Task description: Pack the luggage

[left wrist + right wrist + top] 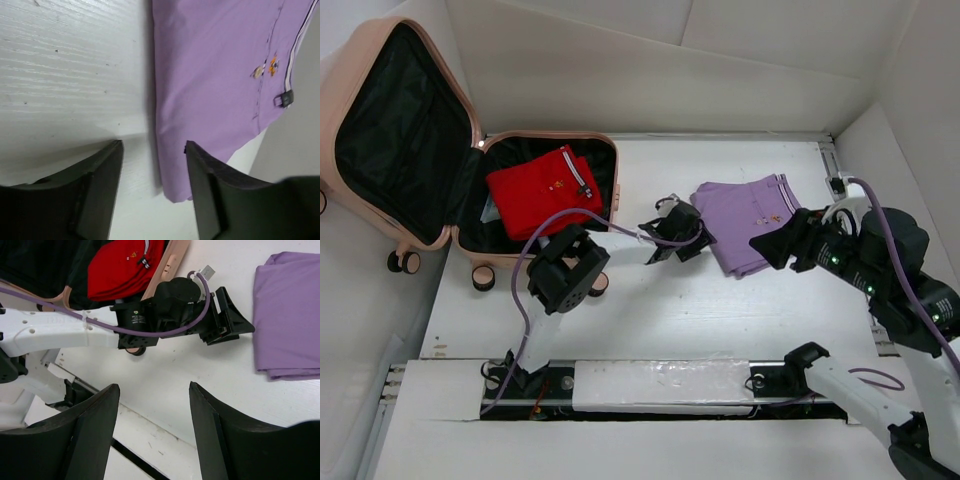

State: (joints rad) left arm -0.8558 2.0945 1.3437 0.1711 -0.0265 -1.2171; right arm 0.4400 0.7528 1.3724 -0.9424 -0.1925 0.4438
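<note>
The pale pink luggage (550,135) lies open at the back left, its black-lined lid propped against the wall. A folded red shirt (542,190) rests in its base half. On the table to the right lies a folded purple shirt (745,225). My left gripper (698,238) is open at that shirt's left edge. In the left wrist view the purple shirt's (220,65) near corner sits between the spread fingers (100,190), ungripped. My right gripper (772,250) hovers open over the shirt's near right part, holding nothing.
In the right wrist view the left arm's gripper (220,320) sits between the luggage rim (170,265) and the purple shirt (290,315). White walls close in the table at the back and right. A black slot (620,410) runs along the near edge by the arm bases.
</note>
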